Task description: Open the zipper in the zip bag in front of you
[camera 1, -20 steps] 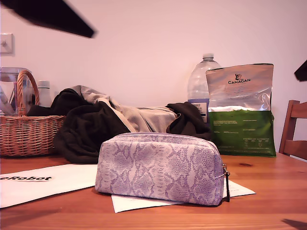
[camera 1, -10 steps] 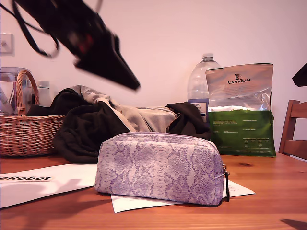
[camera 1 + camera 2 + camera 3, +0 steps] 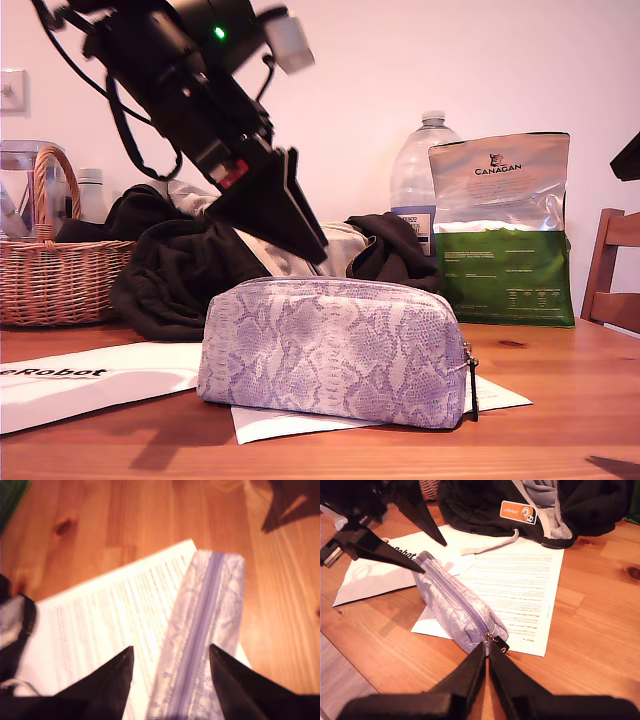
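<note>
The zip bag (image 3: 333, 350), a soft lilac-and-white snakeskin pouch, lies lengthwise on white paper near the bench's front edge. Its purple zipper (image 3: 454, 599) is closed, with the dark pull (image 3: 471, 372) dangling at one end.

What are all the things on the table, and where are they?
zip bag: one, lilac-and-white, middle, lying on paper
zipper: one, purple, closed, along the bag's top
printed sheet: one, white, under the bag
basket: one, brown wicker, exterior view's left
clothes: one heap, black and beige, behind the bag
water bottle: one, clear, at back
foil bag: one, silver and green, exterior view's right
my first gripper: open, above the bag
my second gripper: shut, near the zipper pull
</note>
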Robot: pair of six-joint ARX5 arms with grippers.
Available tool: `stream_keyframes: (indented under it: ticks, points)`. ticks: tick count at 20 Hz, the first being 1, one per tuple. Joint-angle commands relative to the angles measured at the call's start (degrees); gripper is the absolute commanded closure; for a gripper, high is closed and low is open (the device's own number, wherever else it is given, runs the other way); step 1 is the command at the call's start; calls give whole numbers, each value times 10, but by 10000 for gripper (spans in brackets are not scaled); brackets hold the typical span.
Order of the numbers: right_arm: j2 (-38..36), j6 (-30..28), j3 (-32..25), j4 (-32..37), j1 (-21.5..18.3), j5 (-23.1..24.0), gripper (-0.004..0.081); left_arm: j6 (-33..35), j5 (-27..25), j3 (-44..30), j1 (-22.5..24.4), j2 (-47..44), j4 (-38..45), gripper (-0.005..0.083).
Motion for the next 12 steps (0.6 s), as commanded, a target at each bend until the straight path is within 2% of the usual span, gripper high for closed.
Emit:
stream_keyframes:
  ticks: [1,3,5,6,10,11,12]
  points:
    - [3,1,-7,6,3,1,761,3,0,9,-3,27,-16,346]
    - [4,2,-7,10,3,5,689,3,1,10,-3,38,-23,346]
    - [17,1,-7,19,3,24,547,3,2,10,-5,45,-28,350]
    - [27,-1,-7,24,3,31,517,3,4,10,-5,48,-33,363]
    - [106,-53,-7,43,7,30,504,3,5,10,-7,56,-34,433]
    - [129,-56,-7,52,12,31,504,3,5,10,-7,56,-35,489]
    - [152,-67,-7,66,16,31,504,2,5,10,-7,56,-36,582]
